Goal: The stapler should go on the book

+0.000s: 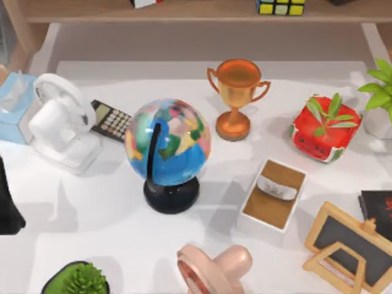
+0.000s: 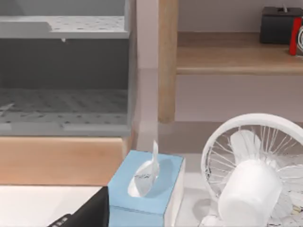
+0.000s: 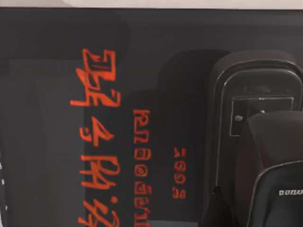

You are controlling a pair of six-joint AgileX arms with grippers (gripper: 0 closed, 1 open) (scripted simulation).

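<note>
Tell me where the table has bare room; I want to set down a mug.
Open tabletop lies between the white fan, globe and green plant. A smaller strip runs behind the trophy. The right side is crowded: wooden box, chalkboard easel, book.

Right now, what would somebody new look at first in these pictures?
Probably the shiny blue globe on its black stand, right in the middle of the table in the top view. Just behind it to the right stands a copper-coloured trophy cup, and further right a red watermelon-patterned plant pot. In the right wrist view, the black book cover with red markings has a black stapler held just above it.
</note>
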